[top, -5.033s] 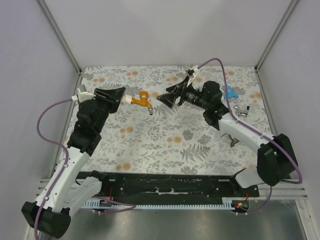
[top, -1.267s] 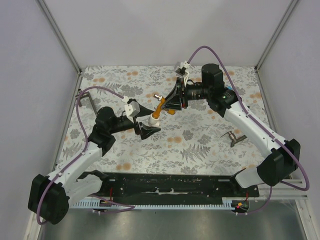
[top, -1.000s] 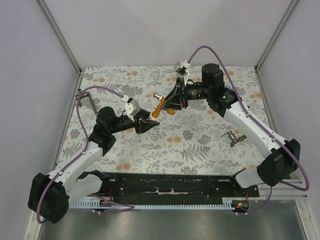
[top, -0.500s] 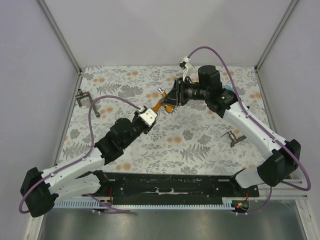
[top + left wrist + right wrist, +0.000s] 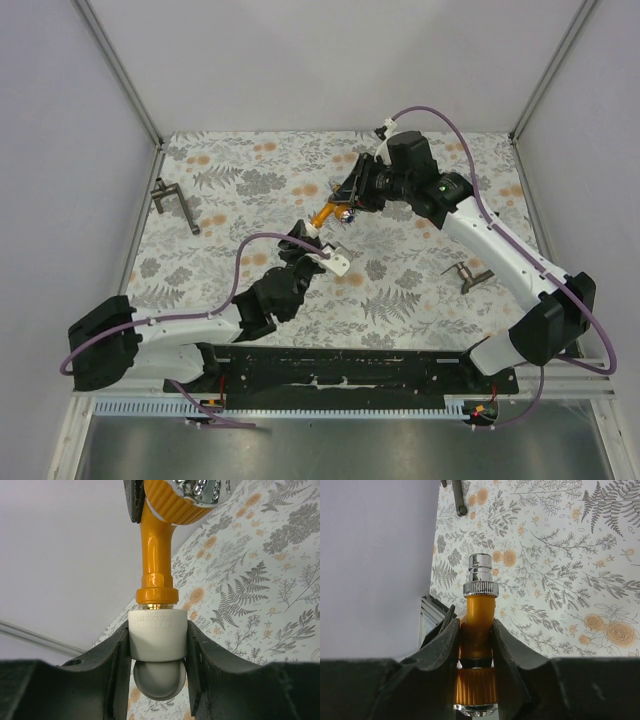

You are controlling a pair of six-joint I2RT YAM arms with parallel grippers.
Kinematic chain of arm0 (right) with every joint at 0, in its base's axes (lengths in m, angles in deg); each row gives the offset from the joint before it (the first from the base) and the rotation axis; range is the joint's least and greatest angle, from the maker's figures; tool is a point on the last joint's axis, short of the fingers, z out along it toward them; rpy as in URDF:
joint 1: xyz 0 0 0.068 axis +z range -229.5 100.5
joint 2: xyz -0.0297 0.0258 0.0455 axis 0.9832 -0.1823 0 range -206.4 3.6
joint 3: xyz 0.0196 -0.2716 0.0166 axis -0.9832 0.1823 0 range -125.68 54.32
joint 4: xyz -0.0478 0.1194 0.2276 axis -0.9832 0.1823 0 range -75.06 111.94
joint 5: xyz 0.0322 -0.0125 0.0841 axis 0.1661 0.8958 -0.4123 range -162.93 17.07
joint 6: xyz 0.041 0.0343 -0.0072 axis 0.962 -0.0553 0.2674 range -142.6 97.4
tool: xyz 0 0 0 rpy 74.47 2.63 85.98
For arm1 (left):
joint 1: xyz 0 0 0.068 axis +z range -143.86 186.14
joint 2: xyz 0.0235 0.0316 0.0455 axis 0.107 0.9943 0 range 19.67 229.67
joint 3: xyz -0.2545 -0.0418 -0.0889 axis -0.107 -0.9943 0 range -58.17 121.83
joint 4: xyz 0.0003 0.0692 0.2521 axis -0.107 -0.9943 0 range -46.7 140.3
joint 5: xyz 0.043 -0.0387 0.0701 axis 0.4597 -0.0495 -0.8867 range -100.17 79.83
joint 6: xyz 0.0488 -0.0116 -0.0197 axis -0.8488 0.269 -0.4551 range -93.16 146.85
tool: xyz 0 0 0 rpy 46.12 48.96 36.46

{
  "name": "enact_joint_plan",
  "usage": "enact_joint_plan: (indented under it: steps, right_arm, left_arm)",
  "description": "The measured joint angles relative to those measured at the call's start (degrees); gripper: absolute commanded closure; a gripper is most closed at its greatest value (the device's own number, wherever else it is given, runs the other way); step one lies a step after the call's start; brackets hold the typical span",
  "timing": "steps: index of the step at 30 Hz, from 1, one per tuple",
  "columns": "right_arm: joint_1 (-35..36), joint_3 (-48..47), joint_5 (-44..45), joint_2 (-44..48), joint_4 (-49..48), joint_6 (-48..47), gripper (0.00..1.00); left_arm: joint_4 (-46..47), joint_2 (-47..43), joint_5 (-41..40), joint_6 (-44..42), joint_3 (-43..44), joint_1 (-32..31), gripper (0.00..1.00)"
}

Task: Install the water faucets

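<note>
One of the water faucets [image 5: 324,213], orange with a chrome spout tip [image 5: 481,575] and a white end fitting [image 5: 157,632], hangs in the air over the middle of the table between both grippers. From the far right, my right gripper [image 5: 341,200] is shut on its orange body [image 5: 479,622]. My left gripper [image 5: 311,230] comes up from the near side. In the left wrist view my left gripper [image 5: 158,645] is shut on the white fitting, with both fingers touching its sides. A chrome-capped knob [image 5: 200,490] shows at the top of that view.
One dark metal lever handle [image 5: 175,203] lies at the table's left edge, and another [image 5: 467,273] lies to the right under the right arm. The floral table cover [image 5: 400,290] has walls and frame posts on three sides.
My left arm has swung from the left round to the near side of the faucet, and its jaws have closed on the white fitting. The right gripper has shifted slightly and closed on the faucet.
</note>
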Motion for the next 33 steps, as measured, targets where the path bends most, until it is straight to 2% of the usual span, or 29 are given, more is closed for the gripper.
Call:
enact_joint_plan:
  steps: [2, 3, 7, 10, 12, 15, 19, 23, 33]
  right_arm:
    - [0.33, -0.66, 0.7, 0.02, 0.2, -0.61, 0.43]
    - [0.44, -1.05, 1.29, 0.02, 0.2, -0.96, 0.41]
    - [-0.09, -2.51, 3.76, 0.31, 0.09, -4.81, 0.41]
    - [-0.7, -3.54, 4.42, 0.68, 0.09, -9.18, 0.38]
    - [-1.68, -3.96, 4.39, 1.25, 0.07, -12.92, 0.18]
    - [-2.82, -3.96, 4.48, 2.73, 0.15, -17.86, 0.02]
    - [-3.08, -2.36, 4.26, 6.49, -1.11, -24.81, 0.02]
    - [-3.08, 3.56, -0.37, 11.08, -6.1, -33.27, 0.02]
    - [-3.28, 7.85, -23.69, 12.0, -9.75, -52.54, 0.02]
  left_arm:
    - [-2.67, -2.4, 1.01, 2.32, -0.02, -0.02, 0.98]
    - [-4.0, -3.91, 1.88, 3.96, -0.04, -0.09, 0.98]
    - [-11.61, -10.27, 6.54, 14.51, -0.07, 0.96, 0.98]
    - [-19.17, -13.57, 11.67, 24.52, -0.07, 4.33, 0.98]
    - [-23.63, -15.32, 15.5, 30.84, -0.09, 7.54, 0.98]
    - [-29.59, -17.9, 22.88, 40.17, -0.11, 13.16, 0.98]
    - [-34.01, -19.39, 33.29, 49.59, -0.11, 19.28, 0.98]
    - [-35.43, -19.52, 44.06, 55.82, -0.11, 22.75, 0.98]
    - [-32.83, -18.23, 64.98, 63.91, 0.94, 26.84, 0.98]
